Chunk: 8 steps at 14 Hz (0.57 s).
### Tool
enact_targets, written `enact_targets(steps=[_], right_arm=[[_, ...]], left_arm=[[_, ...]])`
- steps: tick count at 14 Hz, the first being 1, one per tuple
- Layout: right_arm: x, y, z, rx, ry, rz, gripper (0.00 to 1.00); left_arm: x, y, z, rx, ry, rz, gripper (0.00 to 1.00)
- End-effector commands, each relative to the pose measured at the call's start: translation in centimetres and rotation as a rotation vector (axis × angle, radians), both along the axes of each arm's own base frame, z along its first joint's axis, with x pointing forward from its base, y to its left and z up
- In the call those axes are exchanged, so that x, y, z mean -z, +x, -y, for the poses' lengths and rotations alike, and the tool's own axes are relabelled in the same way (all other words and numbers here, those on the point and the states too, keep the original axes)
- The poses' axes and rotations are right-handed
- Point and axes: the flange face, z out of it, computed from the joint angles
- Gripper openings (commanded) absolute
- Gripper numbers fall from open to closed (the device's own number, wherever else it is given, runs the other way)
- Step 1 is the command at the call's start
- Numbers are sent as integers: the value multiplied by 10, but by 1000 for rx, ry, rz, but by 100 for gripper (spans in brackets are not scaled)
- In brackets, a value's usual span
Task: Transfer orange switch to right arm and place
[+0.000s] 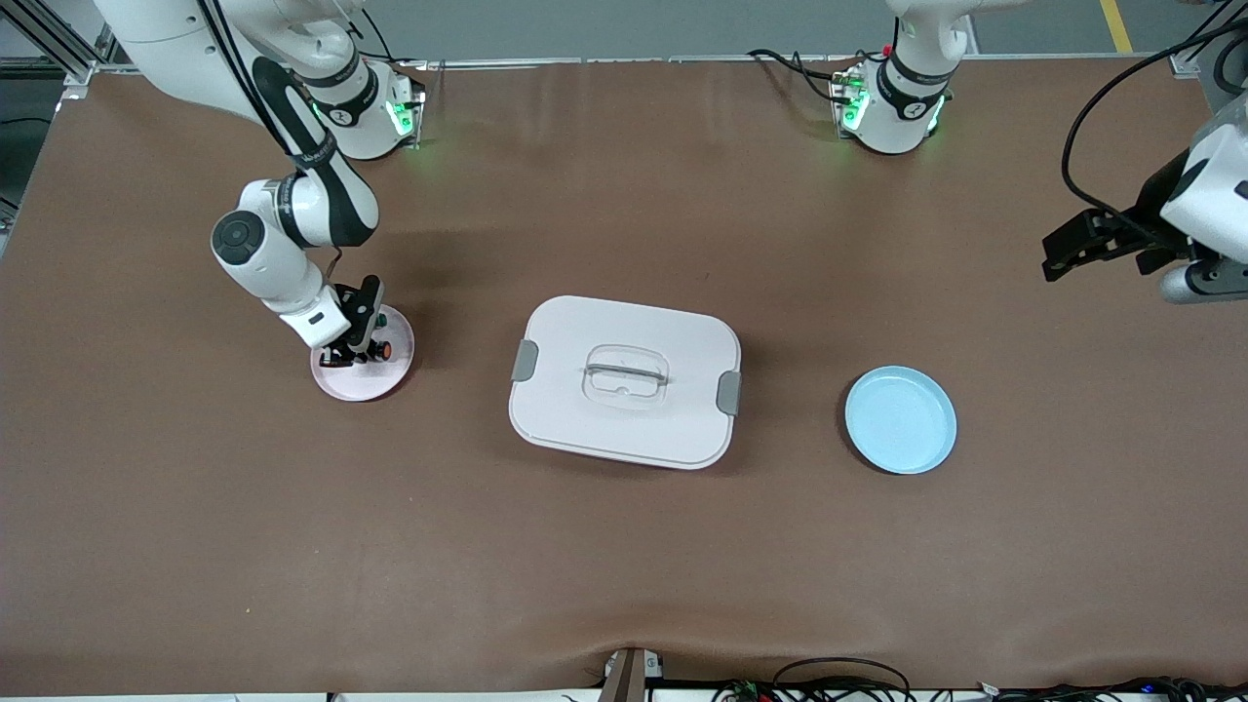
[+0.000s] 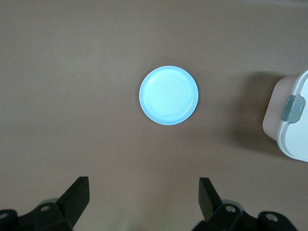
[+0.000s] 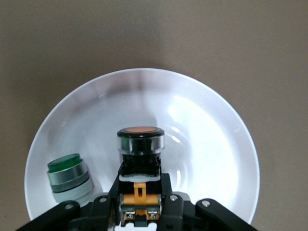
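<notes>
Two risks concern us at this stage. First, the orange switch (image 3: 140,144) is clamped only at its rear body, button face outward; if the right gripper (image 3: 139,202) lets go while the switch sits tilted or above the dish floor, we judge the part could roll toward the rim. Second, the green-capped part (image 3: 69,176) lies in the same pink plate (image 1: 388,375), just beside the gripper's fingers, so a sideways shift could knock it.

Working from the front camera outward: the blue plate (image 1: 900,419) lies nearest, toward the left arm's end of the table. The white lidded box (image 1: 624,380) sits mid-table. The pink plate lies toward the right arm's end, slightly farther from the camera than the blue plate.

Right gripper: jaws closed on the orange switch, down inside the pink plate. We cannot tell whether the switch touches the plate floor.

Left gripper (image 2: 142,204): jaws spread fully wide, holding nothing. It hangs above bare table at the left arm's end, looking toward the blue plate, and is moving.
</notes>
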Motion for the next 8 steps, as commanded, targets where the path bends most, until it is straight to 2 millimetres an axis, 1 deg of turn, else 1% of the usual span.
enact_targets(steps=[1, 2, 3, 5, 7, 8], right_arm=[[7, 2, 4, -29, -6, -2, 0], [7, 4, 7, -8, -4, -3, 0], [7, 4, 7, -14, -4, -7, 99], [7, 5, 8, -11, -4, -7, 100], [-1, 10, 6, -12, -1, 0, 100], [-4, 12, 6, -11, 1, -24, 100]], left_arm=[[-1, -23, -2, 23, -6, -9, 100], [-2, -26, 0, 26, -5, -8, 100], [-5, -31, 0, 26, -3, -3, 100], [-1, -36, 0, 26, 0, -2, 100], [-3, -39, 0, 26, 1, 5, 100], [-4, -40, 2, 31, 2, 6, 100]])
